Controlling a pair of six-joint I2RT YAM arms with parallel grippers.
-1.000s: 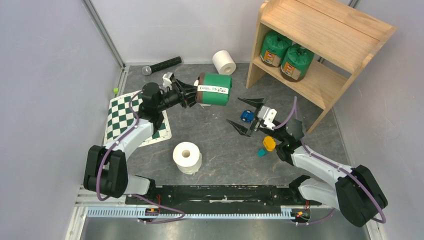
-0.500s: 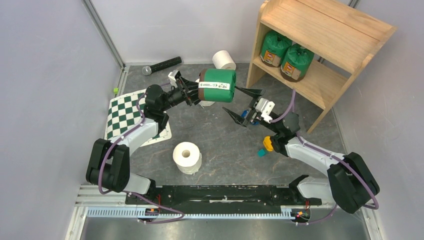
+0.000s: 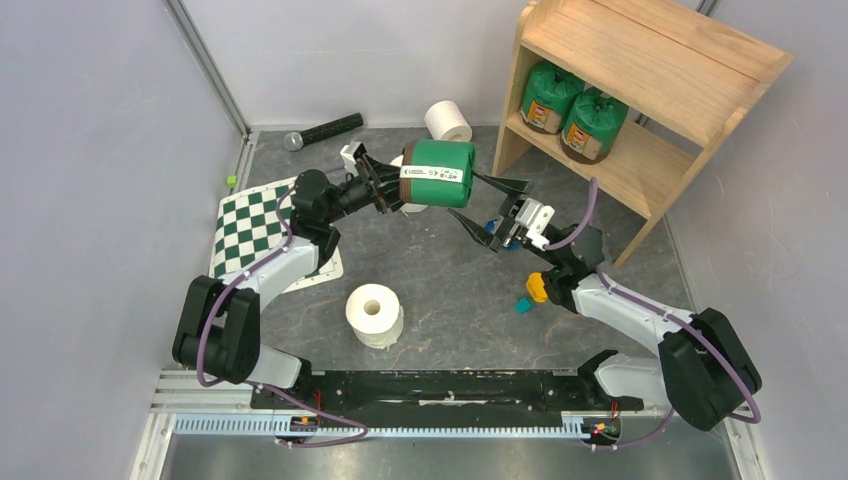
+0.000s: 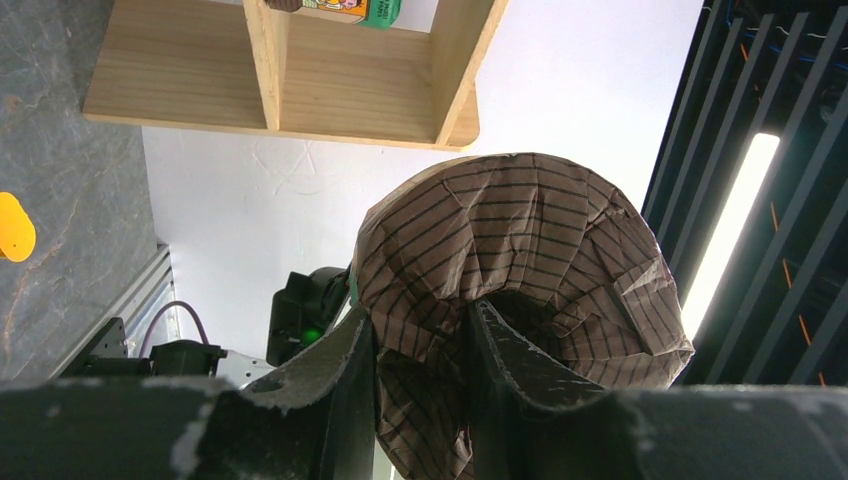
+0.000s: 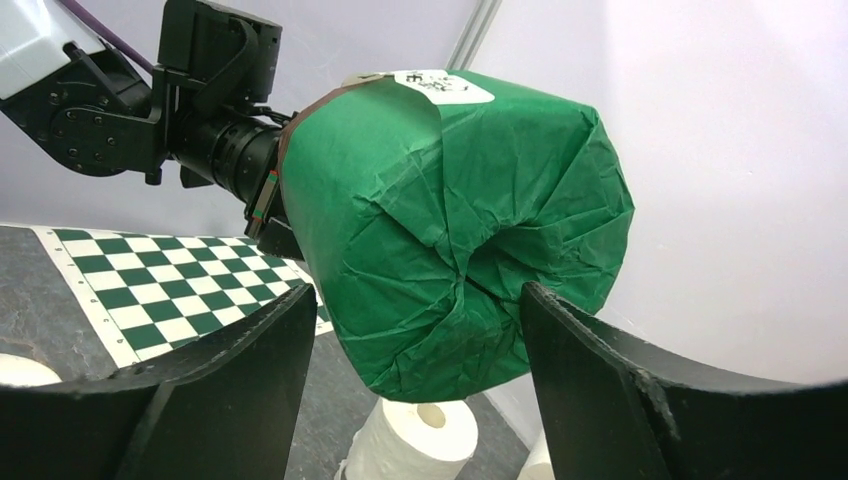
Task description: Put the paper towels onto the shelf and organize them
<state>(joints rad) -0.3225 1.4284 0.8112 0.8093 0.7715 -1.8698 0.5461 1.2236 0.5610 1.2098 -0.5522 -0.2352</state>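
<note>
My left gripper [image 3: 393,186] is shut on the crumpled end wrap of a green-wrapped paper towel roll [image 3: 437,173], holding it sideways in the air. In the left wrist view that gripper [image 4: 422,318] pinches the brown striped wrap [image 4: 510,240]. My right gripper [image 3: 487,206] is open, one finger by the core hole of the roll's free end, the other outside its rim. In the right wrist view the roll [image 5: 450,220] sits in front of those spread jaws [image 5: 415,300], without clear contact. The wooden shelf [image 3: 640,60] stands at the back right, with two green-wrapped rolls [image 3: 550,97] [image 3: 593,125] on its lower tier. Bare white rolls [image 3: 448,122] [image 3: 374,313] lie on the floor.
A black microphone [image 3: 322,131] lies by the back wall. A green-white checkerboard mat [image 3: 240,235] lies left. Under the right arm are a blue toy [image 3: 490,229] and an orange-teal object [image 3: 537,289]. Grey walls close in on both sides.
The left arm carried the green roll to the right. The right gripper rose to meet it, and its jaws are now at the roll's end and have narrowed.
</note>
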